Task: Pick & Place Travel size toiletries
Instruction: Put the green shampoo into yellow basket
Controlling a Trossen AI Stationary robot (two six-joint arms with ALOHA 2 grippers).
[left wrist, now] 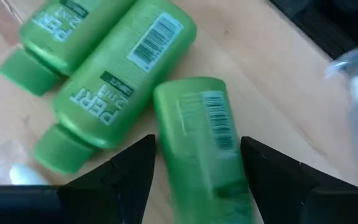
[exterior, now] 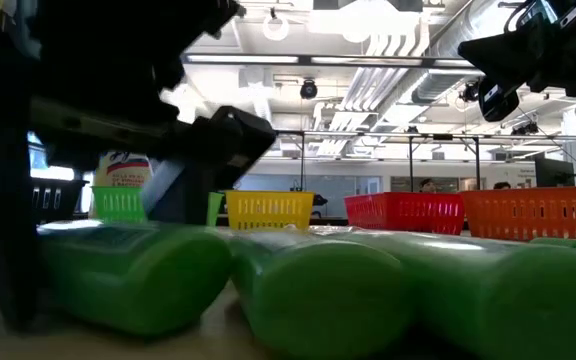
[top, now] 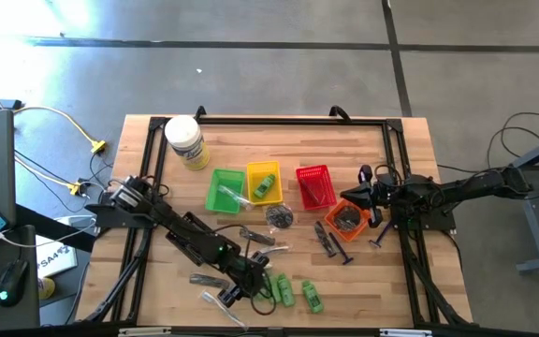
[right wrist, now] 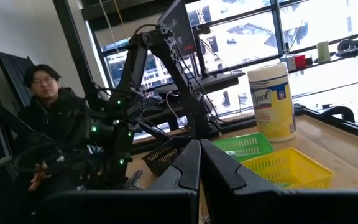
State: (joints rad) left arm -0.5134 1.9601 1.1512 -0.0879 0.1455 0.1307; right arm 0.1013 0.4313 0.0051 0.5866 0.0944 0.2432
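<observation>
Green bottle (left wrist: 201,146) sits between the left gripper's (left wrist: 196,171) spread fingers, beside two more bottles (left wrist: 114,81); right gripper (right wrist: 199,163), pinched together, hovers near the orange basket (top: 348,217).

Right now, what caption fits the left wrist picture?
Left gripper, fingers open, straddles one bright green plastic bottle beside two more.

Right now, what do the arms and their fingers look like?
Both arms are dark, jointed links. The left arm shows small green lights on its links. The left gripper has black, wedge-shaped fingers with pointed tips. The right gripper has the same black tapered fingers.
</observation>
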